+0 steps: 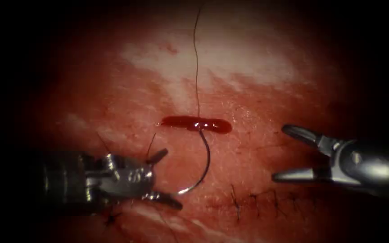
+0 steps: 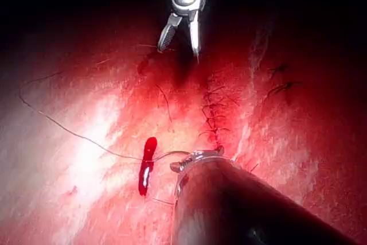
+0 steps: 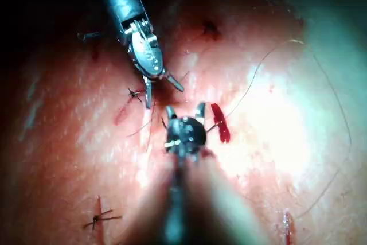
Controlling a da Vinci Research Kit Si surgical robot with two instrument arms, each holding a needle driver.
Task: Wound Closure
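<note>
Nearest the endoscope, low at the picture's left, the left tool is seen with its fingers spread apart, the curved needle's pointed end lying just at the lower finger; whether that finger touches the needle cannot be told, and no grip on it is evident. From there the needle arcs up and rightward to the cut, a short slit filled with red fluid, where its tail end meets the tissue and the thread runs on upward. The right tool is held well apart on the cut's right, fingers wide open and empty. The left tool is judged much the nearer to the needle.
</note>
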